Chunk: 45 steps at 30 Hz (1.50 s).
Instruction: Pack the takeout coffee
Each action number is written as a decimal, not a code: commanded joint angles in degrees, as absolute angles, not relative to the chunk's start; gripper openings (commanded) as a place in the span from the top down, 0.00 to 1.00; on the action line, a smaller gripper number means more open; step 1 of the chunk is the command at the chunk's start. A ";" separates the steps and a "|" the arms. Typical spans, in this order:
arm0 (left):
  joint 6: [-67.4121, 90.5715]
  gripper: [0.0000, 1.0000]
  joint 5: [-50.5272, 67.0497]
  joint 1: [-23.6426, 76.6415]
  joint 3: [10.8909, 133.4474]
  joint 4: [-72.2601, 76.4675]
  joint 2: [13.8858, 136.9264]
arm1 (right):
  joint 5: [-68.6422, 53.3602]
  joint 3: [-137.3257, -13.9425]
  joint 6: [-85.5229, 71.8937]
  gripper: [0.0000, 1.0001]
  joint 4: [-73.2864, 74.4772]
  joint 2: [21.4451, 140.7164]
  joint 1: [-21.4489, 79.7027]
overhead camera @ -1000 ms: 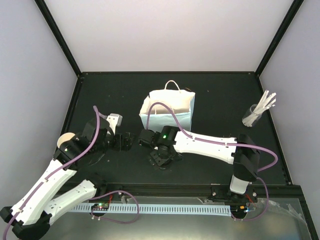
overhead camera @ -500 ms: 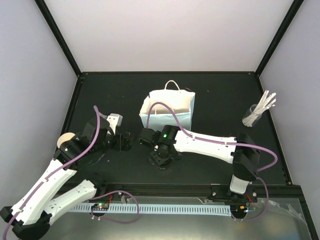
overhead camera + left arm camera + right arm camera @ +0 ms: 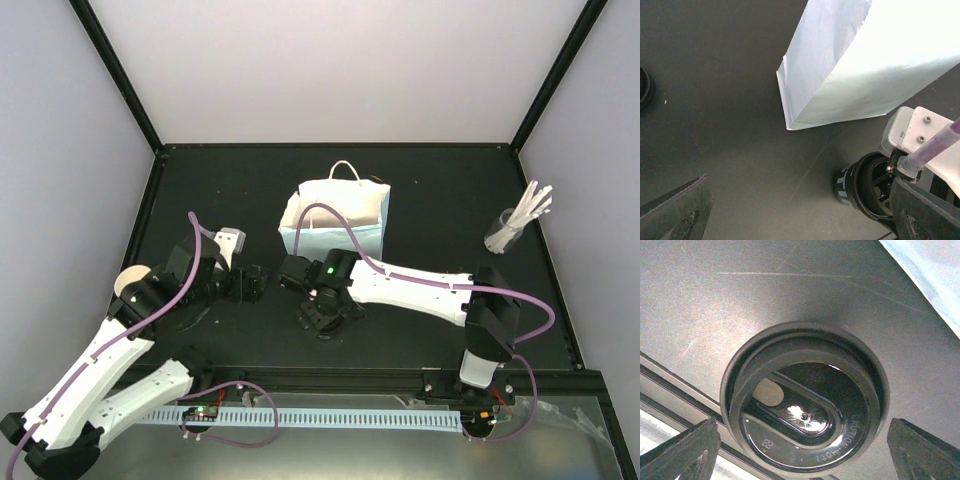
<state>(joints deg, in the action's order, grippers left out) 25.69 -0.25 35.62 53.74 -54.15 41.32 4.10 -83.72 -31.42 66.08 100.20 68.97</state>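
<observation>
Dark table (image 3: 440,190) with pale walls around it fills the top view, and the light-blue paper bag (image 3: 335,222) stands near its middle. Just in front of the bag, toward the arm bases, the right gripper (image 3: 322,318) hangs with its jaws spread wide and holds nothing. The wrist view shows the black lid (image 3: 805,400) directly under it, between the two fingers (image 3: 685,450). What is below this lid is hidden. Left of the bag's front corner, the left gripper (image 3: 250,283) is also fully spread and empty. For a good grasp, I think the right gripper should descend straight, keep the lid centred, and close gently on the rim, so that it neither deforms nor slides away.
</observation>
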 commanded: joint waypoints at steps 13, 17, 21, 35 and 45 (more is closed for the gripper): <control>25.27 0.01 -0.84 35.15 53.53 -54.40 40.87 | 4.56 -83.44 -30.88 0.04 65.05 99.65 67.54; 25.22 0.01 -0.95 35.09 53.56 -54.58 40.78 | 3.68 -83.02 -30.77 0.06 64.50 99.91 67.50; 25.18 0.01 -0.98 35.08 53.53 -54.55 40.80 | 3.03 -82.93 -30.70 0.08 64.30 100.23 67.50; 25.14 0.01 -1.10 35.12 53.36 -54.61 40.61 | 3.38 -82.67 -30.47 0.17 65.63 101.57 67.58; 24.88 0.01 -1.13 35.07 53.34 -54.41 40.61 | 4.37 -83.00 -30.18 0.25 66.14 100.57 67.85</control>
